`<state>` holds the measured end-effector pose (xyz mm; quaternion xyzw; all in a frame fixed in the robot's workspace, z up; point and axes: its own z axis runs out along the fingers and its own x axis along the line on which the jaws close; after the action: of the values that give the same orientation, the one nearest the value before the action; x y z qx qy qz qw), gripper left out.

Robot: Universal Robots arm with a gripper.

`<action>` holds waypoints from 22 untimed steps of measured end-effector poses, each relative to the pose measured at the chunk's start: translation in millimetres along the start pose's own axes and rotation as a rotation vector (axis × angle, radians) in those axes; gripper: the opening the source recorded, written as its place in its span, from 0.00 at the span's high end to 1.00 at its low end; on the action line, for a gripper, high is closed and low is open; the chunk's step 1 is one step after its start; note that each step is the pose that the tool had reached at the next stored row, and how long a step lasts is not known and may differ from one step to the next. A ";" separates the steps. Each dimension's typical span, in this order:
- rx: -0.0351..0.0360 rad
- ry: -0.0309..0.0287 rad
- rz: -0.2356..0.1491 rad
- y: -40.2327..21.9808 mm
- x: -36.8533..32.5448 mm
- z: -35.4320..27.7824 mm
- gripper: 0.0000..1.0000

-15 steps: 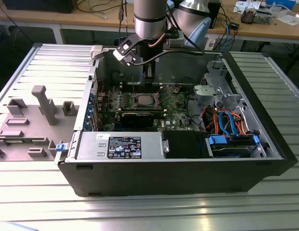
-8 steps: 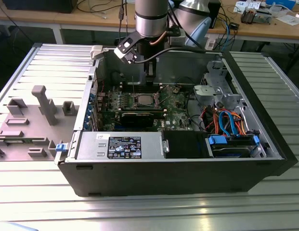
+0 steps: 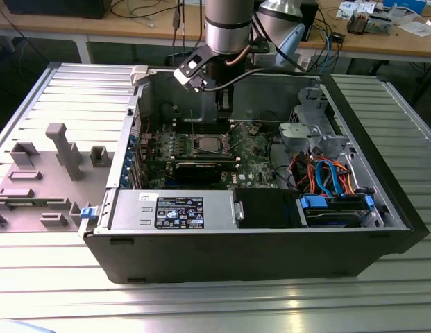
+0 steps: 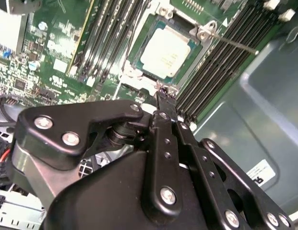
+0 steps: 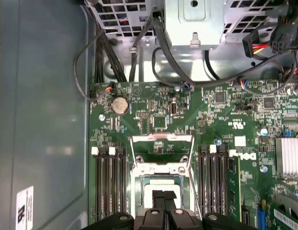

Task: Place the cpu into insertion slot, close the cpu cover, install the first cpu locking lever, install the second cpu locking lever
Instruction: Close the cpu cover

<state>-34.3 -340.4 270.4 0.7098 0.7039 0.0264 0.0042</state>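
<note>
**Chip seated in the socket, closed gripper poised at its edge**

The open computer case (image 3: 271, 257) lies on a ribbed aluminium table (image 3: 201, 305). The arm reaches down into it over the green motherboard (image 5: 158, 115).

The cpu (image 4: 165, 50) sits flat in the insertion slot (image 4: 131, 72), its dull silver top facing up. The cpu cover (image 5: 160, 169) appears to stand open, swung back off the chip, which lies uncovered. A thin wire locking lever (image 4: 235, 44) juts out over the black memory slots (image 5: 108, 177) and looks unlatched.

The gripper (image 5: 164, 196) hangs just above the near rim of the socket. Its two black fingertips are drawn together, with nothing seen between them. In the second wrist view its tip (image 4: 164, 98) sits beside the socket's corner. In the exterior view it (image 3: 224, 104) stands over the board, next to the chip.

Writing is plentiful but small:
- a black label with white print (image 3: 179, 211) on the grey power supply
- a white sticker (image 5: 25, 206) on the case wall
- white silk-screen marks across the board

A coin cell battery (image 5: 120, 105) sits above the socket area. A grey fixture block (image 3: 62, 149) stands on the table at the exterior view's left.
</note>
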 end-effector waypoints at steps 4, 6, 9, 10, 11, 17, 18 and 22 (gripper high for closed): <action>0.0074 -0.0002 0.000 9.2 0.0 0.3 0.89; 0.0077 -0.0002 0.000 10.7 0.1 0.4 0.89; 0.0077 -0.0003 0.000 12.8 0.1 0.6 0.89; 0.0078 -0.0004 0.000 13.8 0.1 0.6 0.89; 0.0081 -0.0005 0.000 16.7 0.1 0.8 0.89; 0.0180 -0.0010 0.000 44.3 0.4 2.9 0.89; 0.0196 -0.0010 0.000 47.5 0.4 3.3 0.89; 0.0299 -0.0013 -0.007 63.3 0.5 6.4 0.89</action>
<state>29.2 -340.3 266.8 0.7073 0.7068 0.0154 -0.0059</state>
